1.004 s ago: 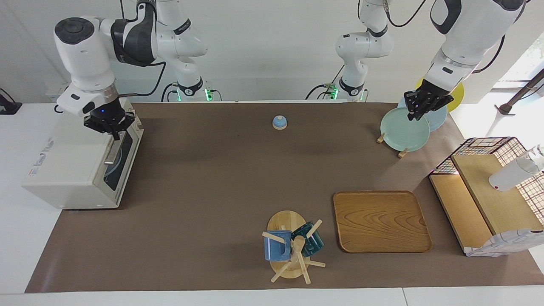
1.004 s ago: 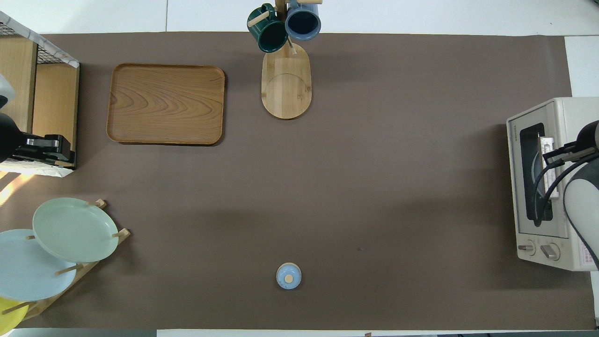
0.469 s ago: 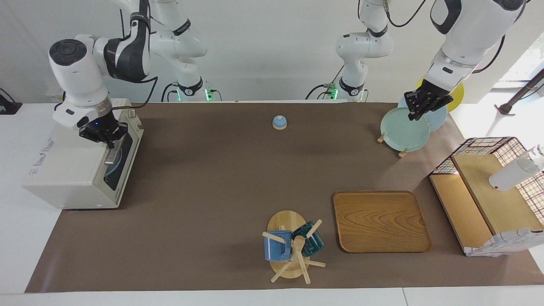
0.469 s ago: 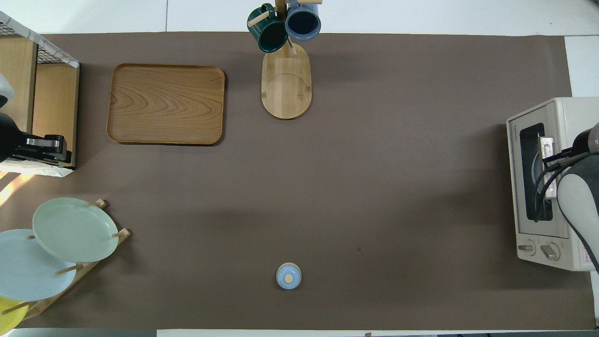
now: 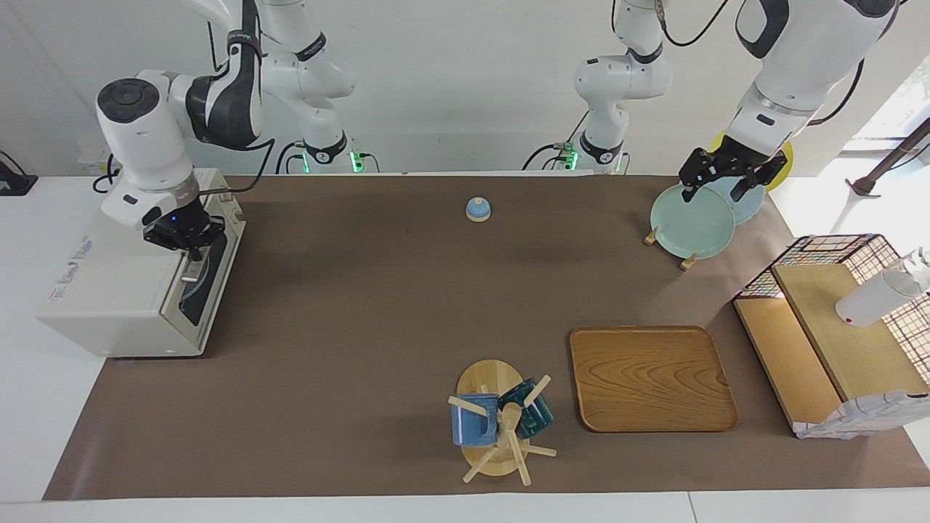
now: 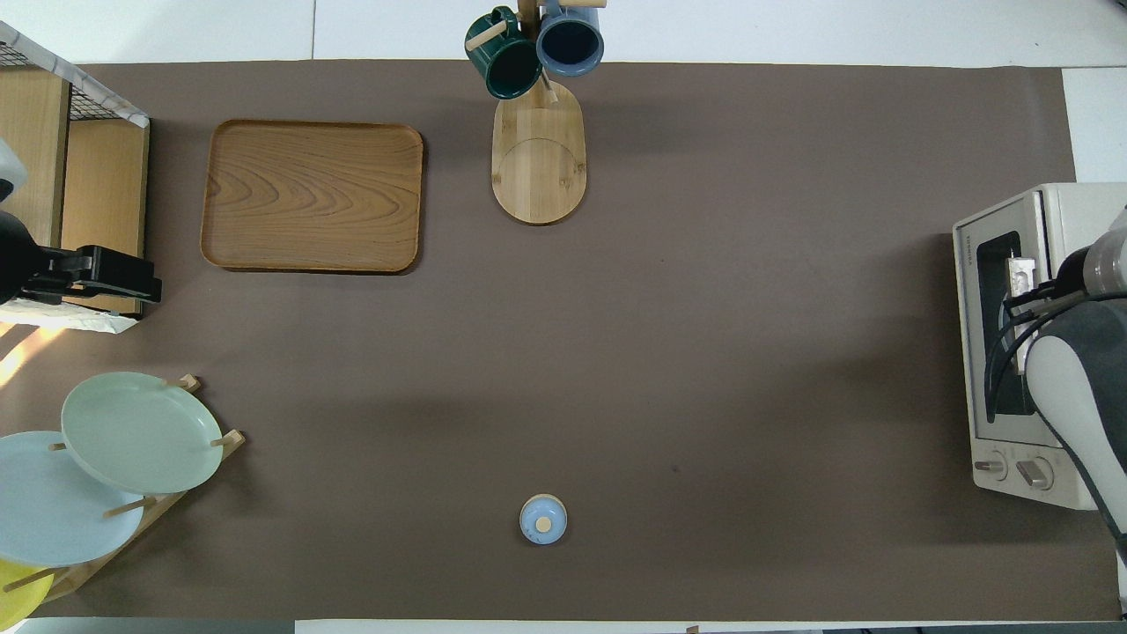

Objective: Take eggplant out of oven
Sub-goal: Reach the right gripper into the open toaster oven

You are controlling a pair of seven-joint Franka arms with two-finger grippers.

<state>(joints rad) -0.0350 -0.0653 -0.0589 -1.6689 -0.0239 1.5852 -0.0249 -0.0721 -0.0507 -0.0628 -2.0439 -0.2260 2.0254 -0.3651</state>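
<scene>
The off-white oven [image 5: 116,290] stands at the right arm's end of the table, its dark glass door [image 5: 208,280] shut. It also shows in the overhead view [image 6: 1057,220]. The eggplant is hidden; through the glass I make out only a pale blue plate. My right gripper [image 5: 186,247] hangs at the door's top edge, right at the metal bar handle [image 5: 190,274]; the arm hides it in the overhead view. My left gripper [image 5: 716,183] is open and empty beside the plates at the left arm's end, and also shows in the overhead view [image 6: 119,283].
A wooden rack holds a green plate [image 5: 690,221], a blue one and a yellow one. A wooden tray [image 5: 650,378], a mug rack [image 5: 501,428] with two mugs, a small blue bell [image 5: 478,209] and a wire basket [image 5: 835,254] with wooden boards stand on the brown mat.
My right gripper has come down from above the oven's top edge to the door handle. My left gripper's fingers have spread open beside the plates.
</scene>
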